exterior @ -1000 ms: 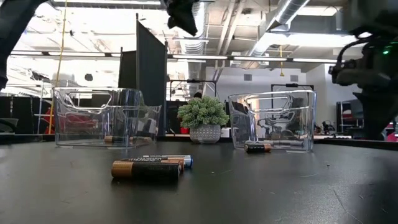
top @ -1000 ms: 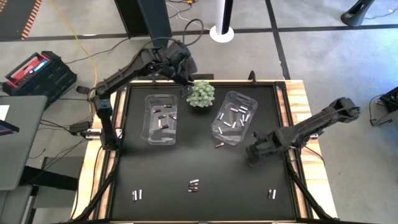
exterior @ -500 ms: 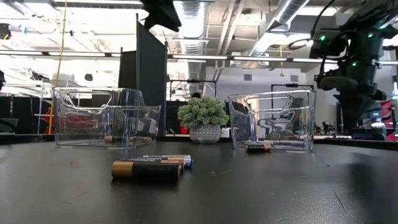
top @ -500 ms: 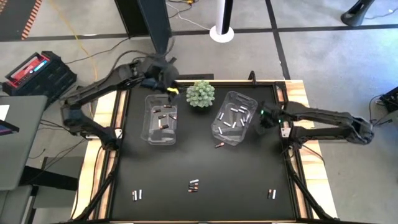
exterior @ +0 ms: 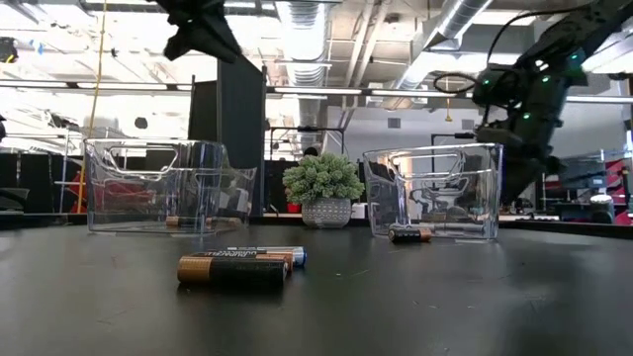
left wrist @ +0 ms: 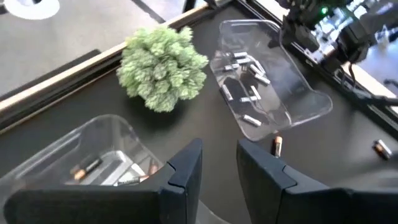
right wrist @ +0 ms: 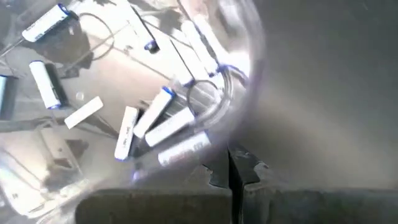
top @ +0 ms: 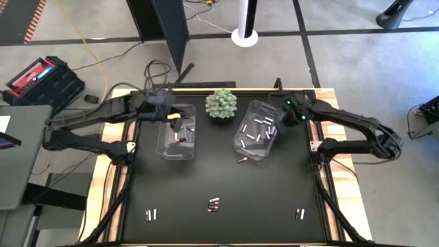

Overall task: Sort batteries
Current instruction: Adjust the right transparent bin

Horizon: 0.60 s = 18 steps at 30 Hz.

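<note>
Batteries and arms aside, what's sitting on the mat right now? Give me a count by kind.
Clear bins: 2 (left bin, right bin)
Green plant: 1
Total: 3

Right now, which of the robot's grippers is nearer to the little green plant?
The left. The left gripper hangs over the bin of dark batteries, just beside the green plant. The right gripper is shut at the far edge of the bin of pale batteries.
</note>
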Motion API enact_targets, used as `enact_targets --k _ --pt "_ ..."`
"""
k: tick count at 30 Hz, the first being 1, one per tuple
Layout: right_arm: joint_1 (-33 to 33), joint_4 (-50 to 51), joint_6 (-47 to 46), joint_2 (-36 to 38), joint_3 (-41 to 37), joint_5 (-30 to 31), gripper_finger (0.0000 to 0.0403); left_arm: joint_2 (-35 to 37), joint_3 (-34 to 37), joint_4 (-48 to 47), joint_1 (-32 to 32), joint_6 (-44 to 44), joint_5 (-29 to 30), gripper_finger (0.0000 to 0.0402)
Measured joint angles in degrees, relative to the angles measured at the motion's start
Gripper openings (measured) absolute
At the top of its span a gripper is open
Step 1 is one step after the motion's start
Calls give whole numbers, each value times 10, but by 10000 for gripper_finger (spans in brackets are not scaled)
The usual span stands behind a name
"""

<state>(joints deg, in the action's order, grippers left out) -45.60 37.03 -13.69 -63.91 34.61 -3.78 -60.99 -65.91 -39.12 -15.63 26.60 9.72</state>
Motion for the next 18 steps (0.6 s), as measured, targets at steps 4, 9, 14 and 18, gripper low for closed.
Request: enact_targets --k 4,9,14,18 --pt "1 -48 22 -44 20 -11 0 30 27 -1 24 39 34 96" --pt "2 -115 40 -103 50 -13 0 44 39 2 52 66 57 96" --pt "2 -163 63 -149 81 -13 0 45 42 0 72 76 73 96" --pt "2 -147 67 -168 112 -13 0 44 42 1 80 80 74 96"
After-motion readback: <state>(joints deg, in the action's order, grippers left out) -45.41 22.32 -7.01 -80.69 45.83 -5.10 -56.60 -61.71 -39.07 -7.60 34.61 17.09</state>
